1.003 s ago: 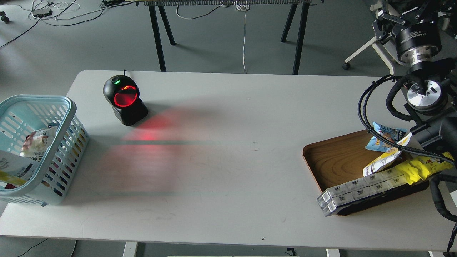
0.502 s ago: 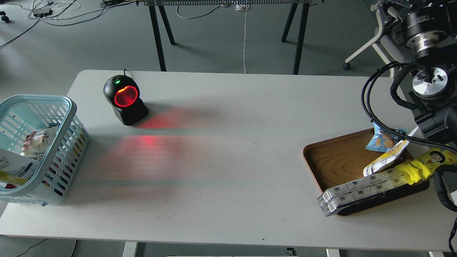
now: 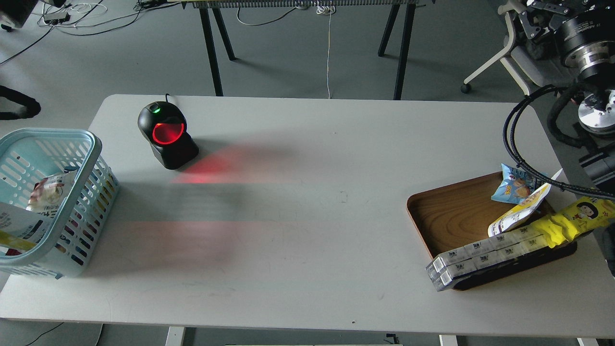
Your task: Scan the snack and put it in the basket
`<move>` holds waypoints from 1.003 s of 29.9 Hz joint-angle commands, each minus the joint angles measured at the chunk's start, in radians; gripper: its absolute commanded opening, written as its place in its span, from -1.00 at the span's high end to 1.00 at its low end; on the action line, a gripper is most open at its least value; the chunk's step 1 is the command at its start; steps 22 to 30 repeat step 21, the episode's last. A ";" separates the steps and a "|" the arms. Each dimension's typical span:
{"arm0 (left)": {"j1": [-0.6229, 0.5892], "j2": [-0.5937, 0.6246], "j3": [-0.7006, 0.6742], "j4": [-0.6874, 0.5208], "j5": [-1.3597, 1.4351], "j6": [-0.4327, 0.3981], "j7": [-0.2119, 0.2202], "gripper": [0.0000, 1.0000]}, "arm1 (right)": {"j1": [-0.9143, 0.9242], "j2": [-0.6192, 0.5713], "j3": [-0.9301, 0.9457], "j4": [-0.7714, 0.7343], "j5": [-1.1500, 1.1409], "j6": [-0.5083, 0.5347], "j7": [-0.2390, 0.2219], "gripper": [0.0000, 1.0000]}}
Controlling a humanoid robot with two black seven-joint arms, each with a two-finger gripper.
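Note:
The snack (image 3: 521,212), a pouch with a yellow part and a white part, lies tilted in the brown wooden tray (image 3: 451,216) at the right, between a small blue cartoon packet (image 3: 514,184) and a long bright-yellow packet (image 3: 571,220). The light blue basket (image 3: 91,144) stands at the table's left edge and holds some packets. The black scanner (image 3: 166,134) stands at the back left with its red window lit. Only joints and cables of my right arm (image 3: 584,38) show at the upper right. Neither gripper is in view.
Two long white boxes (image 3: 480,257) lie along the tray's front edge and overhang it. A dark part of my left arm (image 3: 17,105) shows at the left edge above the basket. Red scanner light falls on the white table (image 3: 307,230). A chair stands behind the right arm.
My right arm has drawn back up and to the right, off the tray, uncovering the long yellow packet. A dark part of the left arm has come in at the left edge.

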 commanded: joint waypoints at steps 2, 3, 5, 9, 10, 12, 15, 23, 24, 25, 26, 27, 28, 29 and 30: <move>0.000 -0.160 -0.082 0.187 -0.159 -0.015 0.092 -0.97 | -0.003 0.014 0.012 -0.001 0.008 -0.001 -0.046 -0.98; 0.000 -0.191 -0.093 0.219 -0.195 -0.015 0.095 -0.97 | -0.003 0.016 0.019 -0.003 0.008 -0.001 -0.058 -0.98; 0.000 -0.235 -0.098 0.265 -0.263 -0.015 0.095 -0.98 | -0.003 0.022 0.039 -0.001 0.008 0.000 -0.065 -0.98; 0.002 -0.297 -0.099 0.293 -0.358 -0.015 0.092 -0.98 | -0.003 0.054 0.081 -0.001 0.008 0.000 -0.060 -0.98; 0.002 -0.304 -0.101 0.293 -0.363 -0.015 0.089 -0.98 | -0.004 0.058 0.087 -0.001 0.008 0.000 -0.058 -0.98; 0.002 -0.323 -0.101 0.293 -0.366 -0.015 0.084 -0.98 | -0.011 0.068 0.090 -0.001 0.008 0.000 -0.054 -0.98; 0.002 -0.343 -0.102 0.292 -0.367 -0.015 0.084 -0.99 | -0.018 0.083 0.081 -0.001 0.008 0.000 -0.060 -0.98; 0.012 -0.361 -0.102 0.284 -0.397 -0.015 0.083 -0.99 | 0.011 0.089 0.073 -0.003 0.005 -0.014 -0.065 -0.98; 0.012 -0.361 -0.102 0.284 -0.397 -0.015 0.083 -0.99 | 0.011 0.089 0.073 -0.003 0.005 -0.014 -0.065 -0.98; 0.012 -0.361 -0.102 0.284 -0.397 -0.015 0.083 -0.99 | 0.011 0.089 0.073 -0.003 0.005 -0.014 -0.065 -0.98; 0.012 -0.361 -0.102 0.284 -0.397 -0.015 0.083 -0.99 | 0.011 0.089 0.073 -0.003 0.005 -0.014 -0.065 -0.98; 0.012 -0.361 -0.102 0.284 -0.397 -0.015 0.083 -0.99 | 0.011 0.089 0.073 -0.003 0.005 -0.014 -0.065 -0.98; 0.012 -0.361 -0.102 0.284 -0.397 -0.015 0.083 -0.99 | 0.011 0.089 0.073 -0.003 0.005 -0.014 -0.065 -0.98; 0.012 -0.361 -0.102 0.284 -0.397 -0.015 0.083 -0.99 | 0.011 0.089 0.073 -0.003 0.005 -0.014 -0.065 -0.98; 0.012 -0.361 -0.102 0.284 -0.397 -0.015 0.083 -0.99 | 0.011 0.089 0.073 -0.003 0.005 -0.014 -0.065 -0.98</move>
